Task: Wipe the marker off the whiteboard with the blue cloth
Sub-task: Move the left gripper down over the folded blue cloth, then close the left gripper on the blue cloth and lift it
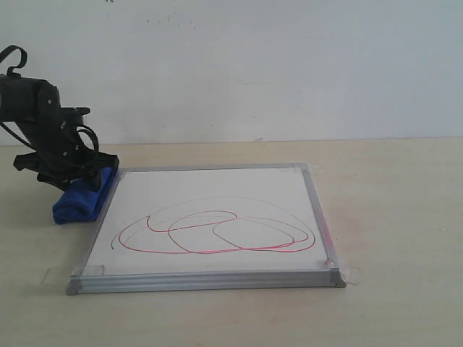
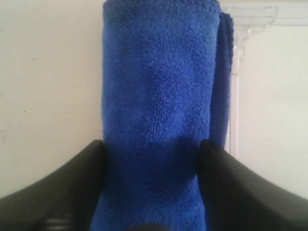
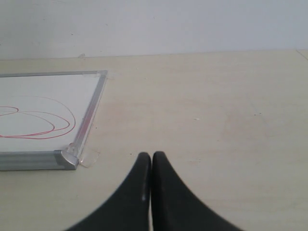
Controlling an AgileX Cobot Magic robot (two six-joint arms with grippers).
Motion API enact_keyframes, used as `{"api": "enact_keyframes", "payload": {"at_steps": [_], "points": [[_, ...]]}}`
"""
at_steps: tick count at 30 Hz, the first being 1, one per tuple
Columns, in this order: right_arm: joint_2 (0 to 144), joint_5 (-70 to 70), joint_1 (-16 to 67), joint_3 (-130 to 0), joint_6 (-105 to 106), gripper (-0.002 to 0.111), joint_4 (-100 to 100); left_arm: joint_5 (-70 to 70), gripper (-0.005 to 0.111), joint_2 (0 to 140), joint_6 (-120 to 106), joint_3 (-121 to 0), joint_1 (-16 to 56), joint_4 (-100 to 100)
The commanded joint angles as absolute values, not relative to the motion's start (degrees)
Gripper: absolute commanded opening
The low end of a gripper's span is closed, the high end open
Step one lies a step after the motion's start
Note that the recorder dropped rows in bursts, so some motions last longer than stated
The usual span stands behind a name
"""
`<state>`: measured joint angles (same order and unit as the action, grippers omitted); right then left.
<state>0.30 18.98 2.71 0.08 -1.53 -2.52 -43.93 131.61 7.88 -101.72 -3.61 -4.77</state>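
The whiteboard (image 1: 217, 186) lies flat on the table, with the red marker (image 1: 217, 251) loops across its near half. The blue cloth (image 1: 74, 204) rests on the table against the board's left edge. My left gripper (image 1: 90, 177) reaches down over the cloth's far end. In the left wrist view the left gripper (image 2: 151, 159) has a finger on each side of the blue cloth (image 2: 159, 86), with the whiteboard (image 2: 269, 96) beside it. My right gripper (image 3: 152, 156) is shut and empty over bare table, near the whiteboard (image 3: 43, 91) corner and the marker (image 3: 53, 130).
Clear tape tabs (image 1: 353, 273) stick out from the board's corners onto the light wooden table (image 1: 391, 217). A white wall (image 1: 253, 65) rises right behind the table. The right arm is outside the exterior view.
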Motion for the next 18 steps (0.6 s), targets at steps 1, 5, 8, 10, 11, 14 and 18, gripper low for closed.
{"api": "enact_keyframes", "payload": {"at_steps": [1,5,8,10,11,14,18], "points": [[0.00,18.41,2.32,0.00,-1.30,0.000,-2.47,-43.00,0.055,132.07,8.33,-102.04,-3.44,-3.99],[0.00,18.41,2.32,0.00,-1.30,0.000,-2.47,-42.85,0.055,132.68,8.87,-102.04,-3.44,-3.99],[0.00,18.41,2.32,0.00,-1.30,0.000,-2.47,-41.60,0.055,132.68,10.15,-102.04,-3.44,-3.99],[0.00,18.41,2.32,0.00,-1.30,0.000,-2.47,-41.18,0.053,132.68,10.31,-102.04,-3.44,-3.85],[0.00,18.41,2.32,0.00,-1.30,0.000,-2.47,-41.07,0.052,132.68,10.31,-102.04,-3.44,-3.85],[0.00,18.41,2.32,0.00,-1.30,0.000,-2.47,-40.95,0.043,132.68,10.31,-102.04,-3.44,-3.85],[0.00,18.41,2.32,0.00,-1.30,0.000,-2.47,-40.95,0.024,132.68,10.31,-102.04,-3.44,-3.85]]}}
